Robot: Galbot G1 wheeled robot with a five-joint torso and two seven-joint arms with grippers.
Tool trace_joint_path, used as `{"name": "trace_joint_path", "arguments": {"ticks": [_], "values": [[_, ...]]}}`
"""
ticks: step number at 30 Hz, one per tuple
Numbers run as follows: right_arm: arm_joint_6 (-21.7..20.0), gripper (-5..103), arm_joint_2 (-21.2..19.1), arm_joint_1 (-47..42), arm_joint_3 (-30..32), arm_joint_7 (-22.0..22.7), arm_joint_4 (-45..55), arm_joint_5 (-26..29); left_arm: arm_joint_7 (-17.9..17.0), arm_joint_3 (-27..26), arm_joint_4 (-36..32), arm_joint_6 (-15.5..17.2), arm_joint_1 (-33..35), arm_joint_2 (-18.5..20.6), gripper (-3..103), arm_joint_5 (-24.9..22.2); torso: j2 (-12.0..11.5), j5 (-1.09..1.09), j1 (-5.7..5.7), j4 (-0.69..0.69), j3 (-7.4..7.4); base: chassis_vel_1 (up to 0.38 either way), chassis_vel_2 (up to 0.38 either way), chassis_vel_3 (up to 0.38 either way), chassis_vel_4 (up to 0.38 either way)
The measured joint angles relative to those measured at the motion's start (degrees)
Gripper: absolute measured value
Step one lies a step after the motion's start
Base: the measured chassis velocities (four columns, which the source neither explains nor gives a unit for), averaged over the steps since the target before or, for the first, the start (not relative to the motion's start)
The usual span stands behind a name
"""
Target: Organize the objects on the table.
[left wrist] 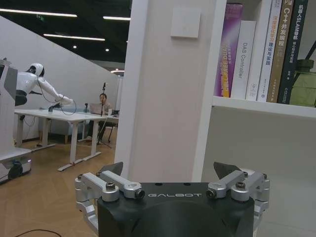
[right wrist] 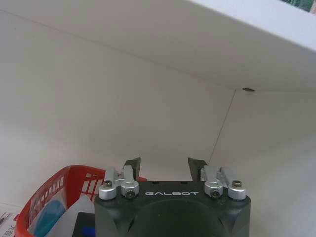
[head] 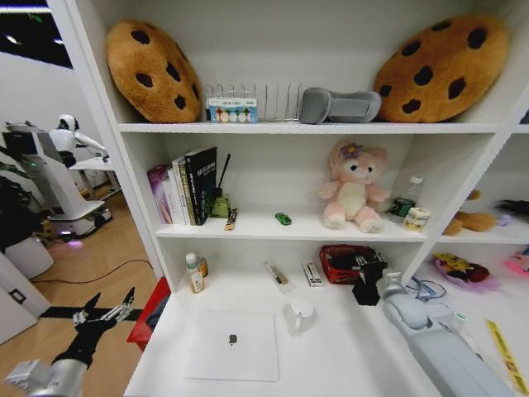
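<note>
Surveying layout: the bench (head: 347, 356) and shelves carry the items; the laptop serves as landmark.
Laptop (head: 232, 345): closed, flat on the bench, long axis running left to right, logo up.
Red basket (head: 343, 263): behind and right of the laptop, against the back wall.
Right hand (head: 366, 285): jaws open, empty, at the basket's near edge; laptop lies left and nearer the robot.
Left hand (head: 103, 314): jaws open, empty, off the bench edge left of the laptop.
Nearer arm: judged roughly equal; left has the clearer side approach.
Green toy car (head: 283, 218): on the shelf above the laptop.
</note>
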Motion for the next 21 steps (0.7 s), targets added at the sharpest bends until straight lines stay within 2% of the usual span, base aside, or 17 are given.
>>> {"name": "trace_joint_path", "arguments": {"ticks": [1, 3, 4, 6, 9, 10, 11, 21], "values": [[0.0, 56, 0.0, 0.0, 0.0, 0.0, 0.0, 0.0, 0.0, 0.0, 0.0, 0.0, 0.0, 0.0, 100, 0.0, 0.0, 0.0, 0.0, 0.0, 0.0, 0.0, 0.0, 0.0, 0.0], [0.0, 67, 0.0, -1.6, 1.0, 0.0, 1.1, 0.0, 0.0, 0.0, 0.0, 0.0, 0.0, 0.0, 100, 0.0, 0.0, 0.01, 0.0, 0.0, 0.0, 0.0, 0.0, 0.0, 0.0], [0.0, 67, 0.0, -1.6, 1.0, 0.0, 1.1, 0.0, 0.0, 0.0, 0.0, 0.0, 0.0, 0.0, 100, 0.0, 0.0, 0.01, 0.0, 0.0, 0.0, 0.0, 0.0, 0.0, 0.0], [0.0, 78, -0.1, -3.5, 2.2, 0.0, 2.6, 0.0, 0.0, 0.0, 0.0, 0.0, 0.0, 0.0, 100, 0.0, 0.0, 0.0, 0.0, 0.0, 0.0, 0.0, 0.0, 0.0, 0.0], [-0.1, 83, -0.1, -4.2, 2.6, 0.0, 3.2, 0.2, 0.0, 0.0, 0.0, 0.0, 0.0, 0.0, 100, 0.0, 0.0, 0.01, 0.0, 0.0, 0.0, 0.0, 0.0, 0.0, 0.0], [-0.3, 94, -0.2, -5.3, 3.4, 0.0, 4.4, 0.5, 0.0, 0.0, 0.0, 0.0, 0.0, 0.0, 100, 0.0, 0.0, 0.01, 0.0, 0.0, 0.0, 0.0, 0.0, 0.0, 0.0], [-0.6, 97, -0.3, -6.1, 3.9, 0.0, 5.5, 0.9, 0.0, 0.0, 0.0, 0.0, 0.0, 0.0, 100, 0.0, 0.0, 0.01, 0.0, 0.0, 0.0, 0.0, 0.0, 0.0, 0.0], [-2.6, 100, 1.2, -17.9, 9.8, 0.6, 18.0, 4.5, 0.0, 0.0, 0.0, 0.0, 0.0, 0.0, 100, 0.0, 0.0, 0.0, 0.0, 0.0, 0.0, 0.0, 0.0, 0.0, 0.0]]}}
